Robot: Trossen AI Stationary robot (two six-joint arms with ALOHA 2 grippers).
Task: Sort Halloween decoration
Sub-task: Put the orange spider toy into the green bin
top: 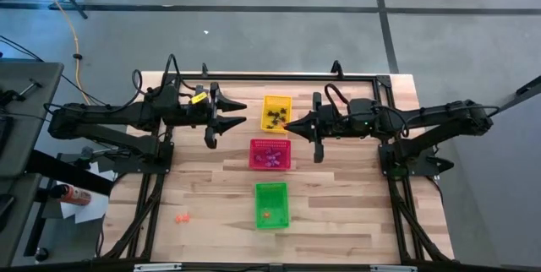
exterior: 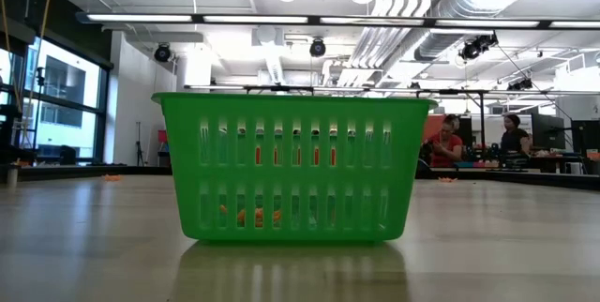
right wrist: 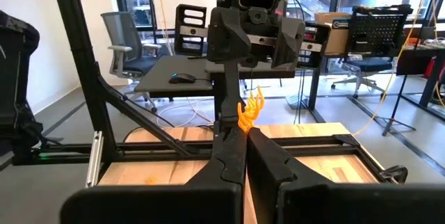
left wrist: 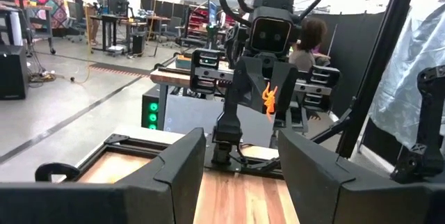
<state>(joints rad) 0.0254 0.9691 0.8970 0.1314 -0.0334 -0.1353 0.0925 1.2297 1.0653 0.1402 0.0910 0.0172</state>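
Observation:
Three mesh baskets stand in a row down the table's middle: yellow (top: 276, 113) with black trinkets, red (top: 270, 154) with purple-pink ones, green (top: 270, 204) with orange ones (exterior: 248, 216). My right gripper (top: 286, 124) is above the yellow basket's near right part, level and pointing toward the table's left. It is shut on a small orange trinket (right wrist: 250, 109), which also shows in the left wrist view (left wrist: 270, 97). My left gripper (top: 239, 113) is open and empty, left of the yellow basket, facing the right gripper. One orange trinket (top: 181, 218) lies on the table at the near left. My right gripper pinches the orange trinket by its lower end (right wrist: 245, 123) between its two fingertips. The fingers are level and come from the table's right. The trinket sticks up above the fingertips, lifted clear of the table and baskets.
A black frame rail (top: 296, 76) runs along the table's far edge, and arm mounts stand at both sides. Bare wood lies left and right of the green basket (exterior: 295, 166). People sit at desks in the room beyond the table (exterior: 448, 143).

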